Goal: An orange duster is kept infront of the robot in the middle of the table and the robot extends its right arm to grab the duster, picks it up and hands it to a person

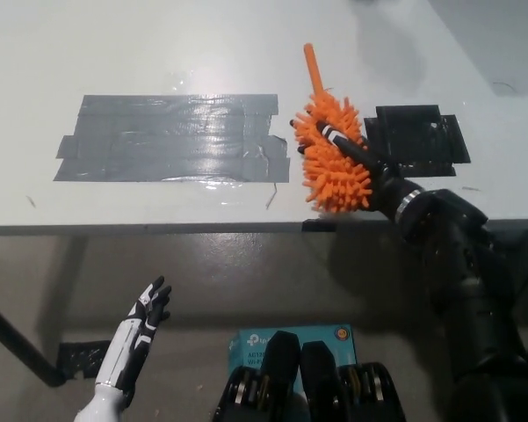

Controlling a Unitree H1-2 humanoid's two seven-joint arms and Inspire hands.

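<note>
Grasping looks done: the black right hand (356, 158) has its fingers closed around the orange duster (332, 158), apparently lifted above the table (158, 53) near its front edge. Handover remains; no person is visible. The white left hand (141, 334) rests low, fingers spread and empty.

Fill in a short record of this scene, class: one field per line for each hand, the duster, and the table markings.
Right hand: black, shut on the orange duster
Duster: fluffy head in the grasp, handle pointing away from the robot
Left hand: white, open, resting low below the table edge
Table: white
Markings: grey tape patch, black tape patch
</note>
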